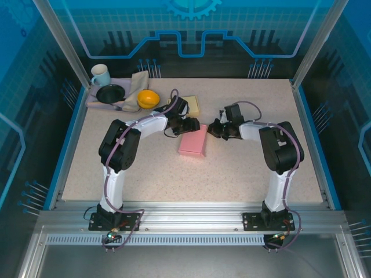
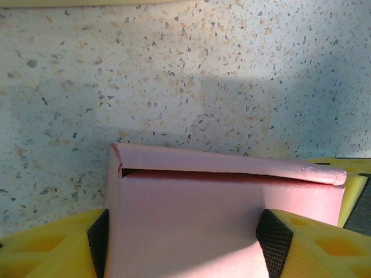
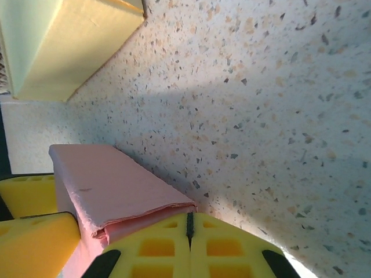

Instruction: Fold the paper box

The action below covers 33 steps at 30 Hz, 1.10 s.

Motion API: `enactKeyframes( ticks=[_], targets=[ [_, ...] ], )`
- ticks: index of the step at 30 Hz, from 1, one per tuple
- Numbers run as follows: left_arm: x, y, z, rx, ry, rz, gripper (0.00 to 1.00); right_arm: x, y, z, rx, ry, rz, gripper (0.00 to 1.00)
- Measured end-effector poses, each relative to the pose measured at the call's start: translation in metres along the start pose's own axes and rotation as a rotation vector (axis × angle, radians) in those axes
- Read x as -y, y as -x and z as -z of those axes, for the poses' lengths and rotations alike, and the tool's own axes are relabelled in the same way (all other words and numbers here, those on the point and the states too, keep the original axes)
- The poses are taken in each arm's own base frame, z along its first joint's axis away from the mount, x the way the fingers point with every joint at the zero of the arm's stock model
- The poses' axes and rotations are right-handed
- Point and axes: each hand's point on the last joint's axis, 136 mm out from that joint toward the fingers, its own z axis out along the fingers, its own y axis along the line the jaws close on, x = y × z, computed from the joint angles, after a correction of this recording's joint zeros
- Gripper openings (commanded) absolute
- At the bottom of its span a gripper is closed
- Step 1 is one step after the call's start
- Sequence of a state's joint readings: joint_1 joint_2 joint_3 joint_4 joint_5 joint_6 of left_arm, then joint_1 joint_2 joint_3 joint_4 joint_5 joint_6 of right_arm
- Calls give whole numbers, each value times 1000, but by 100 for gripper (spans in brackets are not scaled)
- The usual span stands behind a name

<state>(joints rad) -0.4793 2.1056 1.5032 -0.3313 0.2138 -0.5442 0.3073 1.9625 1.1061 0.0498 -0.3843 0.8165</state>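
The pink paper box (image 1: 193,142) lies flat mid-table. In the left wrist view its closed lid flap (image 2: 232,165) runs across the far end, with a thin dark slit under it. My left gripper (image 1: 189,125) is part open, one black pad (image 2: 98,243) beside the box's left edge and the other over its top. My right gripper (image 1: 213,130) is shut with nothing between its fingers. Its joined yellow tips (image 3: 189,223) touch the box's end corner (image 3: 156,211), where the folded layers show. The left gripper's yellow fingers (image 3: 35,231) show by the box (image 3: 110,185) in the right wrist view.
A pale yellow box (image 1: 194,104) (image 3: 69,40) sits just behind the left gripper. At the back left a tray (image 1: 93,101) carries a cup (image 1: 99,74), black bowl (image 1: 110,93), cloth (image 1: 137,87) and orange bowl (image 1: 148,98). Speckled tabletop (image 1: 243,174) spreads in front.
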Motion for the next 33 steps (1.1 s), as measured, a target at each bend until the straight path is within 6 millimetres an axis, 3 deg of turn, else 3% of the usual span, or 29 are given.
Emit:
enactKeyframes(
  ticks=[9,13,18,25,29,33],
  targets=[
    [-5,-11,5,-50,35,-10,79,11,-18,2,-62,-59,3,5],
    [-3,-15,10,-75,6,1,82,8,-17,14,-68,-51,0,5],
    [-3,-22,37,-68,-29,12,85,0,-30,39,-76,-38,36,5],
    [-10,-48,77,-26,-65,14,85,10,-70,70,-118,-61,59,5],
    [-22,-82,71,-76,-58,40,85,21,-106,69,-189,-86,66,5],
    [-17,-109,61,-129,-52,26,84,22,-135,62,-254,-80,68,5]
  ],
)
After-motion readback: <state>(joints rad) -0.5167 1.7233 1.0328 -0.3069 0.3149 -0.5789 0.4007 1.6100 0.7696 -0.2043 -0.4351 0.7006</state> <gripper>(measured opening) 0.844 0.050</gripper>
